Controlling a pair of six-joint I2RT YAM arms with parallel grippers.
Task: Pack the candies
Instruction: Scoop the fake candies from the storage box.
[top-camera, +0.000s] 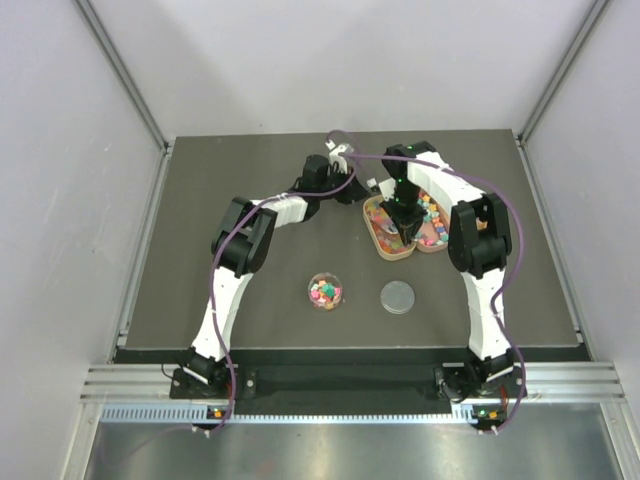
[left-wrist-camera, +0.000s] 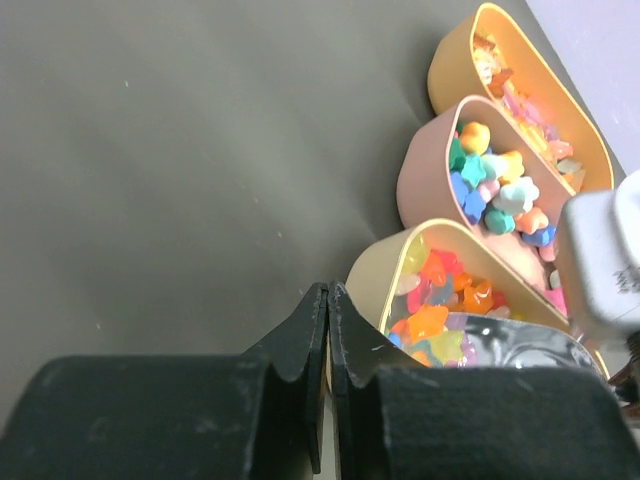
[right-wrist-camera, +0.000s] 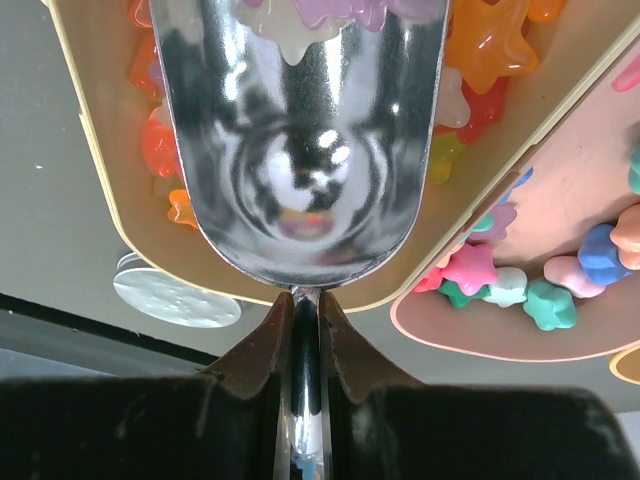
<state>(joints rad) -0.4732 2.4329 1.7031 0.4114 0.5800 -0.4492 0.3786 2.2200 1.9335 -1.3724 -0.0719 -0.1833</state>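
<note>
- scooping step: my right gripper (right-wrist-camera: 305, 320) clamps the scoop (right-wrist-camera: 310, 140) by its handle, bowl among candies (right-wrist-camera: 490, 40) in the tray (right-wrist-camera: 108, 200).
- my left gripper (left-wrist-camera: 328, 300) is closed, empty.
- next, i lift it level.

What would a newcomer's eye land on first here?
The shiny metal scoop, its handle clamped in the right gripper, sits low in a tan tray of bright star-shaped candies. Three oval trays cluster at the far right-centre of the table. Nearer the arms sit a small clear cup of candies and a round lid.
</note>
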